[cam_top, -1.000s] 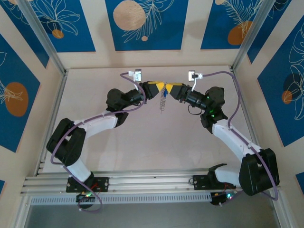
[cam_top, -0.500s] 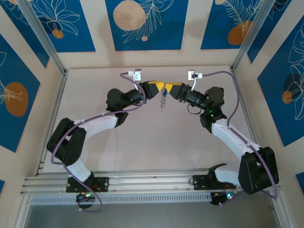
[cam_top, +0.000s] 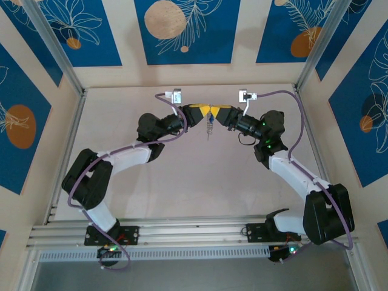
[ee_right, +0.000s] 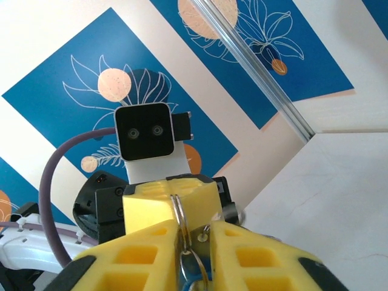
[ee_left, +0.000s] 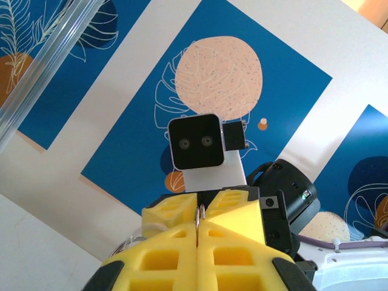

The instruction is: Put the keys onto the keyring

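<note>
Both grippers meet tip to tip above the far middle of the table. My left gripper (cam_top: 204,113) is shut on the keyring (ee_left: 198,214), whose thin grey wire edge sticks out between the closed yellow pads. A short pale chain (cam_top: 209,128) hangs below the meeting point. In the right wrist view the keyring (ee_right: 177,210) runs into my right gripper (ee_right: 195,235). Its jaws stand narrowly apart, closed on the silver key (ee_right: 198,247), with a bit of the blue head (ee_right: 191,286) at the bottom edge.
The table (cam_top: 182,182) lies well below the raised grippers. Patterned blue and cream walls (cam_top: 182,30) enclose it, with metal posts (cam_top: 315,54) at the corners. Each wrist camera (ee_left: 196,142) faces the other at close range. Purple cables (cam_top: 285,97) loop beside the arms.
The right jaws have narrowed onto the key. Both grippers have shifted slightly toward the far wall, and the chain still hangs below them. The left grip is unchanged.
</note>
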Robot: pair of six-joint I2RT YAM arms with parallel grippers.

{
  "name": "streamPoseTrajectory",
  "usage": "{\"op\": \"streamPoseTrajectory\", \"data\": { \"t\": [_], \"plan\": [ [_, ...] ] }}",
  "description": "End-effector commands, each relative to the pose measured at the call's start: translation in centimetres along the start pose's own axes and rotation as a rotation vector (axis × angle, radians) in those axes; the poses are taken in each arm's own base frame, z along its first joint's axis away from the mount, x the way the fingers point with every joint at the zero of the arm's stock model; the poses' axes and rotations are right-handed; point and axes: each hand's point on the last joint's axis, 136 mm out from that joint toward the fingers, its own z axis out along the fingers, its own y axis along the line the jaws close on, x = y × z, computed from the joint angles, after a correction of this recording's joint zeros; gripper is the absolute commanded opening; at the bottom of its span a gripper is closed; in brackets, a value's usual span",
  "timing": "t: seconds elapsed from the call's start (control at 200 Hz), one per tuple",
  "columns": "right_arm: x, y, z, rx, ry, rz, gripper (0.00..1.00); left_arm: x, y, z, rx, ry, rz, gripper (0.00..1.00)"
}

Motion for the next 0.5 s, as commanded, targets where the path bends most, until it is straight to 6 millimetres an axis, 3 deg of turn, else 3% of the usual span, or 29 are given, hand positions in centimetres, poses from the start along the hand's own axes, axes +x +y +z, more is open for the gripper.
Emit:
{"op": "streamPoseTrajectory", "data": {
  "t": [0.0, 0.08, 0.31, 0.495],
  "plan": [
    [-0.6, 1.2, 0.4, -0.041, -0.007, -0.040, 0.10, -1.9, -1.9, 0.1, 0.065, -0.052, 0.058, 0.00],
    [-0.6, 1.1, 0.3, -0.040, -0.007, -0.040, 0.00, -1.9, -1.9, 0.1, 0.065, -0.052, 0.058, 0.00],
    [-0.6, 0.0, 0.4, 0.014, 0.000, -0.013, 0.00, -1.8, -2.5, -0.2, 0.077, -0.047, 0.095, 0.00],
    [-0.2, -1.1, 0.2, 0.040, 0.045, 0.001, 0.00, -3.2, -2.9, -1.3, 0.041, -0.023, 0.183, 0.26]
  ]
}}
